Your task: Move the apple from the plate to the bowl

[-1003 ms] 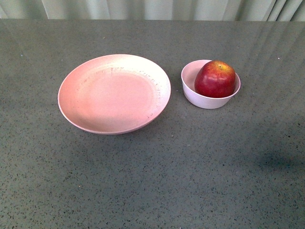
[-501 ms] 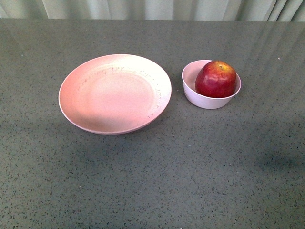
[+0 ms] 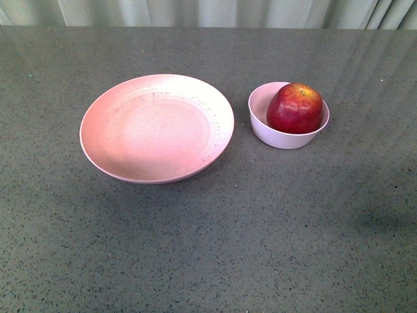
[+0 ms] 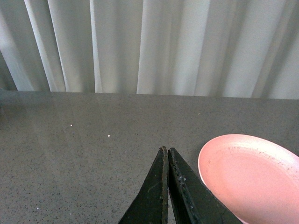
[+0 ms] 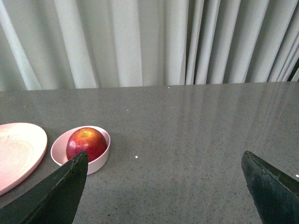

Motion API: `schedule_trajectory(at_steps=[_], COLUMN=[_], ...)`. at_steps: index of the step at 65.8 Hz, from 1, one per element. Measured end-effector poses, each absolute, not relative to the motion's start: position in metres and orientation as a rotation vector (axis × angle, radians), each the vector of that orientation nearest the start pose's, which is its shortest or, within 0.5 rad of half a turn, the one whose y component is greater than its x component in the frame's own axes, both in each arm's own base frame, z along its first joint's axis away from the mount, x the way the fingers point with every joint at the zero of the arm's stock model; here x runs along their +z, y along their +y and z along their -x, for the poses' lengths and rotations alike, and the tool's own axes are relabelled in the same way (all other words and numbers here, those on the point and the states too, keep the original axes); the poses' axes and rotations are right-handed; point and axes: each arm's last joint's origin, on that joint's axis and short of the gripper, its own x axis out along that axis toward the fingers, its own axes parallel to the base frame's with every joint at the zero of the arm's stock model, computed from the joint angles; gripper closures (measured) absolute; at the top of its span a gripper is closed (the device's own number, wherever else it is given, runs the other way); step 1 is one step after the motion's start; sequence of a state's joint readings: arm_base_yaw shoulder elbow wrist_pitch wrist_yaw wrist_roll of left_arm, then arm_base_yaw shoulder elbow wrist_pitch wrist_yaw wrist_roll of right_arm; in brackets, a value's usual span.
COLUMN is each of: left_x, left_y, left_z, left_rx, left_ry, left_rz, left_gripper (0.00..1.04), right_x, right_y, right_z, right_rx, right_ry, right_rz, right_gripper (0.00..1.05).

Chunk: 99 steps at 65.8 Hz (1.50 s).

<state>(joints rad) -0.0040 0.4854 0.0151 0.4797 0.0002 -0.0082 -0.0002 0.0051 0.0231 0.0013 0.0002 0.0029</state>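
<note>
The red apple (image 3: pixel 295 108) sits inside the small pale bowl (image 3: pixel 273 134) at the table's right middle. The wide pink plate (image 3: pixel 117 140) lies empty just left of the bowl. Neither gripper shows in the front view. In the right wrist view my right gripper (image 5: pixel 164 159) is open and empty, well back from the bowl (image 5: pixel 100 161) and the apple (image 5: pixel 86 143); the plate's edge (image 5: pixel 18 149) shows beside them. In the left wrist view my left gripper (image 4: pixel 165 150) is shut and empty, well back from the plate.
The grey speckled table (image 3: pixel 260 228) stretches all round the dishes. Pale curtains (image 5: pixel 140 42) hang behind its far edge.
The front view has shifted very slightly; the plate, the bowl and the apple stay where they were. A faint shadow at the right has faded.
</note>
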Motion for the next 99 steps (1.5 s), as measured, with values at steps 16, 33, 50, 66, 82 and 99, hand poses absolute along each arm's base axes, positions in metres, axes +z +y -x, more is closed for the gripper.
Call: schedule_trajectory(at_steps=[16, 33, 50, 66, 82, 99], left_x=[0.172, 0.172, 0.171, 0.167, 0.167, 0.167], left_y=[0.000, 0.000, 0.000, 0.000, 0.000, 0.000], left_z=[-0.120, -0.114, -0.109, -0.098, -0.098, -0.098], left_rx=[-0.004, -0.004, -0.004, -0.003, -0.003, -0.003], left_ry=[-0.015, -0.016, -0.017, 0.001, 0.001, 0.001], left_rz=[0.008, 0.008, 0.008, 0.008, 0.008, 0.008], left_gripper=[1.03, 1.03, 1.03, 1.03, 1.03, 0.73], right_x=[0.171, 0.171, 0.171, 0.171, 0.171, 0.171], right_y=[0.000, 0.000, 0.000, 0.000, 0.000, 0.000], right_z=[-0.097, -0.097, -0.097, -0.097, -0.097, -0.097], right_rx=[0.000, 0.000, 0.000, 0.000, 0.000, 0.000], right_ry=[-0.019, -0.019, -0.019, -0.020, -0.020, -0.020], right_rz=[-0.003, -0.003, -0.003, -0.002, -0.002, -0.002], right_gripper=[0.09, 0.09, 0.09, 0.09, 0.09, 0.09])
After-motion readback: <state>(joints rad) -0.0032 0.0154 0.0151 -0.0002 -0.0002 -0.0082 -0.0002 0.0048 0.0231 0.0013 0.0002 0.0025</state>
